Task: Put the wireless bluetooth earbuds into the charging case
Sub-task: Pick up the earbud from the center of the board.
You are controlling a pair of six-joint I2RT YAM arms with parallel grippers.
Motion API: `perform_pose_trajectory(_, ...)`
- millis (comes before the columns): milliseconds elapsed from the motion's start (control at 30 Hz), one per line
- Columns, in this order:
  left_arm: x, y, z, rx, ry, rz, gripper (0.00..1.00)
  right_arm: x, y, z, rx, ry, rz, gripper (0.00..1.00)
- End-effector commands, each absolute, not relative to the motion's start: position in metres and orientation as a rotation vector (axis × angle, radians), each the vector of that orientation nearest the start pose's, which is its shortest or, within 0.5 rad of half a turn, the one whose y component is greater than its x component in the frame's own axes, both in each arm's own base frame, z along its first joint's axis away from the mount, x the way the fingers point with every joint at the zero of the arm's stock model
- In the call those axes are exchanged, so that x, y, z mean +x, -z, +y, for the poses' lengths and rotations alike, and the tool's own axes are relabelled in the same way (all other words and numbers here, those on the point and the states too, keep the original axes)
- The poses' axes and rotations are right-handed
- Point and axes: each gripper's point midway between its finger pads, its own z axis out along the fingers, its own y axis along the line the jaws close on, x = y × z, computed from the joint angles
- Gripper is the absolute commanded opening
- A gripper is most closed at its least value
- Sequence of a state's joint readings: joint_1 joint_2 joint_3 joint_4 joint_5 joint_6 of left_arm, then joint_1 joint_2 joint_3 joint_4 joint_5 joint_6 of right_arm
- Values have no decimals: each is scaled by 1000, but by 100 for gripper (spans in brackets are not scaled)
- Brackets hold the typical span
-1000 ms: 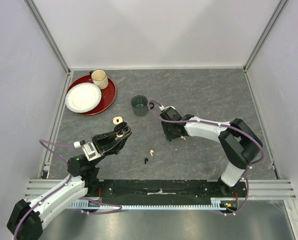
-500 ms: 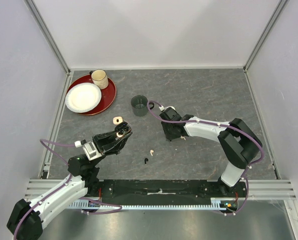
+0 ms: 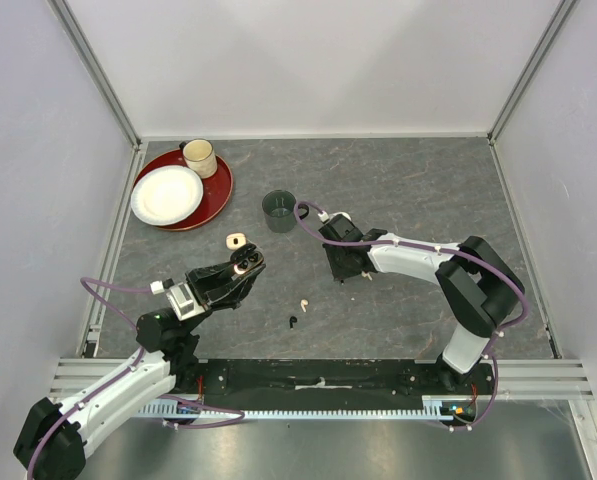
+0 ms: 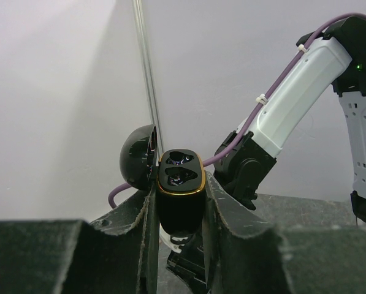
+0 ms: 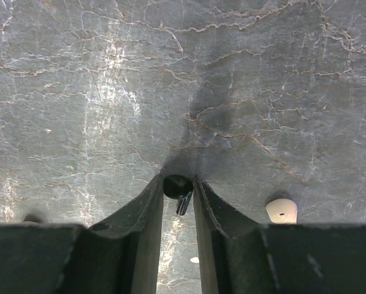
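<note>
One of two sets of jaws is clamped on something. The left jaws grip the black case (image 4: pixel 180 196) by its sides, drawn in to its width. It stands upright between them with its gold rim clear of the tips. Its lid (image 4: pixel 138 160) hangs open on the left side of those jaws, and whether its two dark sockets hold anything cannot be told. The right jaws are nearly together, closing on a black bud (image 5: pixel 178 188) at their very tips, its stem pointing back into the narrow gap. The tips sit low at the tabletop (image 5: pixel 262 92). In the right wrist view, a white bud (image 5: pixel 281 210) lies on the tabletop just right of those jaws, apart from them. Between the two sets of jaws, nearer the arm bases, a second white bud (image 3: pixel 303 303) and a loose black bud (image 3: pixel 293 322) lie near each other, touched by neither.
</note>
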State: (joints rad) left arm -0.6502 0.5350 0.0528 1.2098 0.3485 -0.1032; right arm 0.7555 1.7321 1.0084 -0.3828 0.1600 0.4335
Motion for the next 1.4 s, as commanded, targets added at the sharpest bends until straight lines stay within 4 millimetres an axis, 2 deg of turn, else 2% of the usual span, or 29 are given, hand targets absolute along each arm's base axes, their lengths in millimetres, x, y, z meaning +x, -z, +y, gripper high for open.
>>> perform_pose_trajectory(0,157,-308,-195,562,799,728,2,275,-13,245,-392,-161,2636,32)
perform_pose_trajectory(333,157,-308,-195,560,800,729,2,279,-30,251,-424,-205,2576,23)
perform_pose_trajectory(500,157,-308,-194,558,801,730,2,284,-56,260,-446,-287,2465,20)
perform_pose_trajectory(700,158,-309,-194,551,798,731,2,284,-107,270,-448,-433,2240,16)
perform_pose_trajectory(733,158,-309,-193,548,800,732,2,283,-122,271,-437,-467,2181,15)
perform_pose_trajectory(800,159,-310,-193,541,796,733,2,281,-137,272,-423,-493,2117,15)
perform_pose_trajectory(900,160,-310,-192,533,794,734,2,277,-171,274,-386,-572,1973,14)
perform_pose_trajectory(1133,162,-312,-191,514,799,738,2,260,-253,270,-315,-691,1626,8)
perform_pose_trajectory(1200,163,-313,-190,507,797,737,2,257,-269,268,-311,-697,1568,8)
perform_pose_trajectory(1233,163,-313,-190,504,797,737,2,252,-283,270,-324,-709,1519,7)
perform_pose_trajectory(1367,165,-310,-193,518,795,746,2,242,-313,274,-332,-719,1422,3)
